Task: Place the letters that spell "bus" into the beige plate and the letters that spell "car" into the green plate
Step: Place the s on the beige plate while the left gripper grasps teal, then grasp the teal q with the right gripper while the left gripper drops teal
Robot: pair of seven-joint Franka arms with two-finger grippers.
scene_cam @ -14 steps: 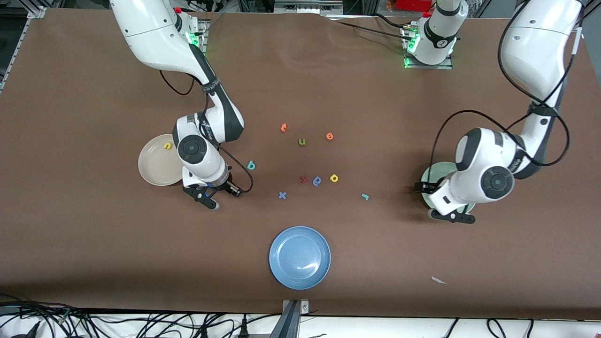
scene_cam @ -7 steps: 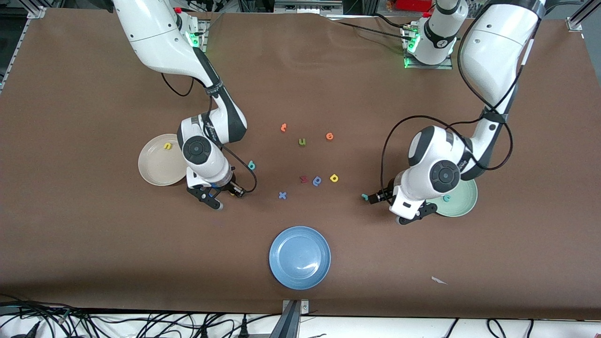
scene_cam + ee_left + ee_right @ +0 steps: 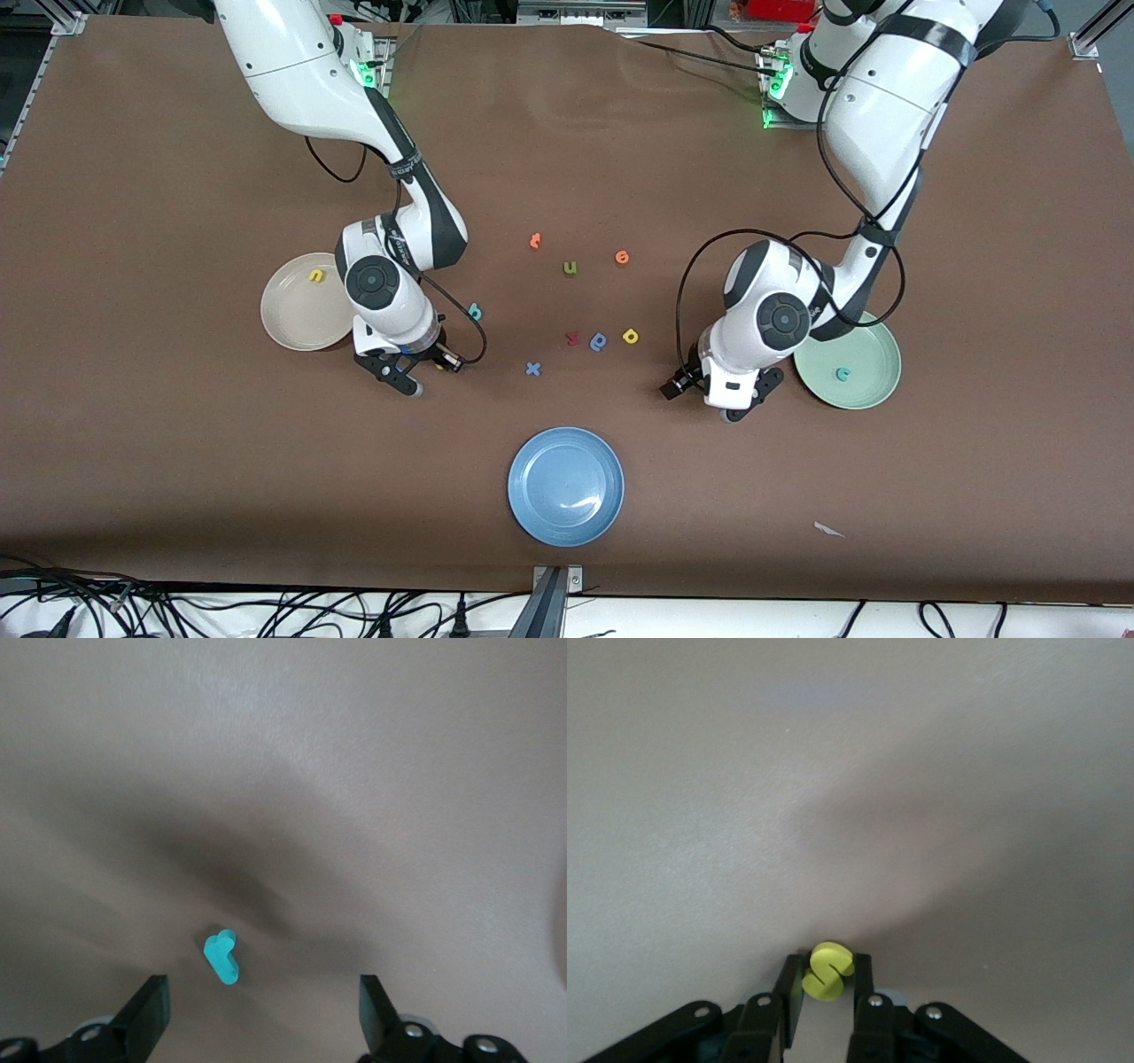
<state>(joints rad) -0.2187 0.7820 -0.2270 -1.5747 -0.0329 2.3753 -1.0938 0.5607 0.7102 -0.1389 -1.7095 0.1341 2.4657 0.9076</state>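
Roughly from the right arm's end of the brown table (image 3: 133, 443) to the left arm's end: the beige plate (image 3: 292, 323) lies toward the right arm's end with a yellow "u" (image 3: 316, 276) on it, near its rim on the side of the robots' bases. Just beside that plate, the right gripper (image 3: 826, 992) is low at the table with its fingers clenched on a yellow "s" (image 3: 829, 971), as the right wrist view shows. A teal "b" (image 3: 475, 311) lies on the table near that arm's wrist. Around the table's middle lie loose letters: an orange letter (image 3: 534, 240), an olive-green "u" (image 3: 570, 268), another orange letter (image 3: 622, 257), a dark red letter (image 3: 573, 338), a blue rounded letter (image 3: 599, 341), a yellow-orange "a" (image 3: 630, 336) and a blue "x" (image 3: 532, 369). A blue plate (image 3: 566, 486) sits near the table's edge closest to the front camera. The left gripper (image 3: 263, 1010) hangs low over the table beside the green plate (image 3: 864, 381), its fingers spread wide and released, with a teal "r" (image 3: 222, 957) lying on the table between them, untouched. A teal "c" (image 3: 843, 374) rests on the green plate. A small white scrap (image 3: 828, 529) lies near the front edge.
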